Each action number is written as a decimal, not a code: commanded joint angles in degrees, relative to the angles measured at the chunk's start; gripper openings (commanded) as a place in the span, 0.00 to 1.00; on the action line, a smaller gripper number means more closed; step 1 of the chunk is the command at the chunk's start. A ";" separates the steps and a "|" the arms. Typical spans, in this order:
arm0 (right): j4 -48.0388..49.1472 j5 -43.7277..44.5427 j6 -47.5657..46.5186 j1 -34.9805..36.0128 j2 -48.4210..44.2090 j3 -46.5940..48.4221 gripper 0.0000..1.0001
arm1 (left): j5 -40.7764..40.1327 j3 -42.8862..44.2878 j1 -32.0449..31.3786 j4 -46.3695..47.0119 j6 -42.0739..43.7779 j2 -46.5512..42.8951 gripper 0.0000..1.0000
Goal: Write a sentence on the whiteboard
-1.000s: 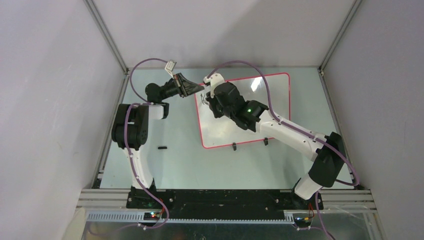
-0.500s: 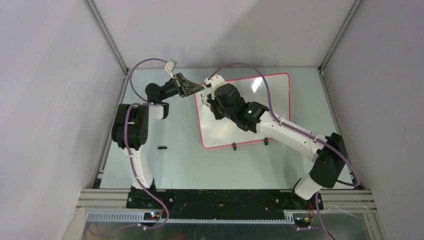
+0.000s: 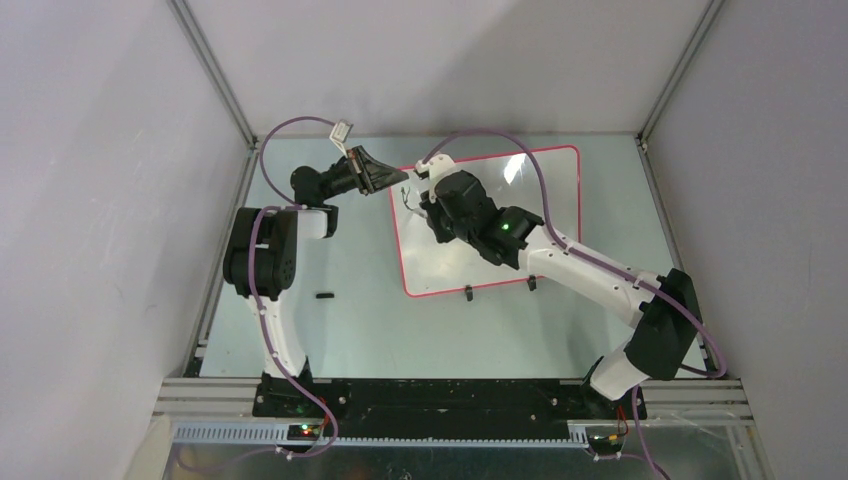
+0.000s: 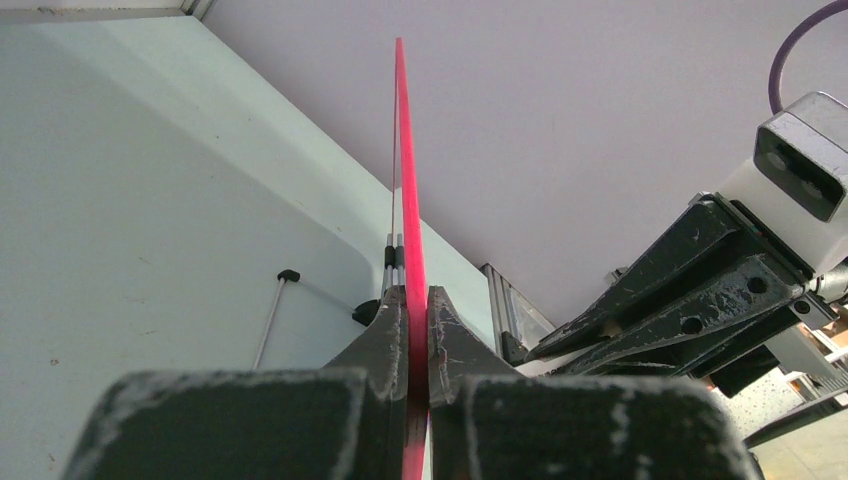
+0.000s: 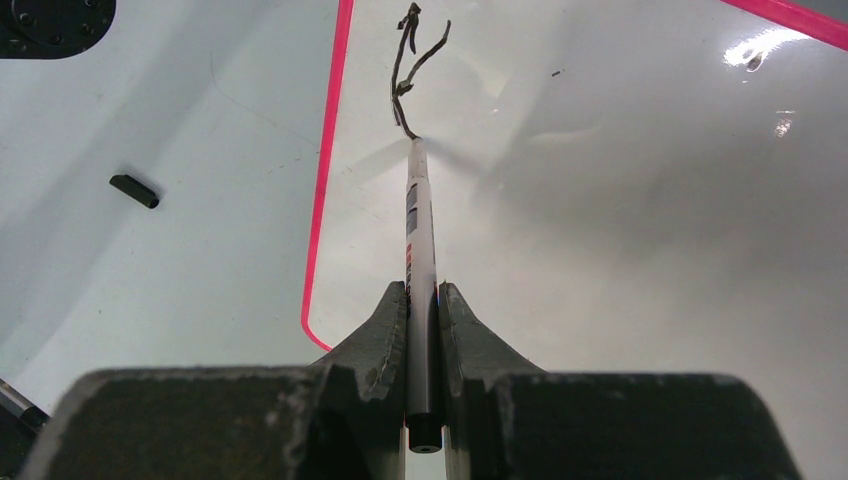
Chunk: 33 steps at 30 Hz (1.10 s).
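Right wrist view shows you the right gripper [image 5: 423,300] clamped on the marker [image 5: 415,215], its tip at the sentence [image 5: 399,88] (one rough letter, most unwritten) in the whiteboard [image 5: 620,280]'s far-left corner, whose rim the left gripper [image 4: 411,300] pinches.

We see a small black piece [image 3: 323,295] lying on the pale green table [image 3: 380,330], toward its left edge and nearer the near edge. Grey walls [image 3: 100,200] enclose the table, with aluminium rails [image 3: 213,75] running up at its far corners.
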 commanded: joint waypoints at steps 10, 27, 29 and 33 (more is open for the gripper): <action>0.97 -0.46 -0.31 -0.58 -1.00 1.54 0.00 | 1.37 0.46 -1.61 4.41 0.57 -3.67 0.00; -0.29 -0.66 -0.92 0.06 2.47 6.63 0.00 | 1.33 0.45 -1.56 4.41 0.59 -3.62 0.00; -0.29 -0.74 -0.93 0.13 2.65 6.79 0.00 | 1.34 0.45 -1.58 4.41 0.49 -3.62 0.00; -0.39 -0.61 -0.92 0.21 2.97 7.08 0.00 | 1.35 0.45 -1.56 4.41 0.52 -3.62 0.00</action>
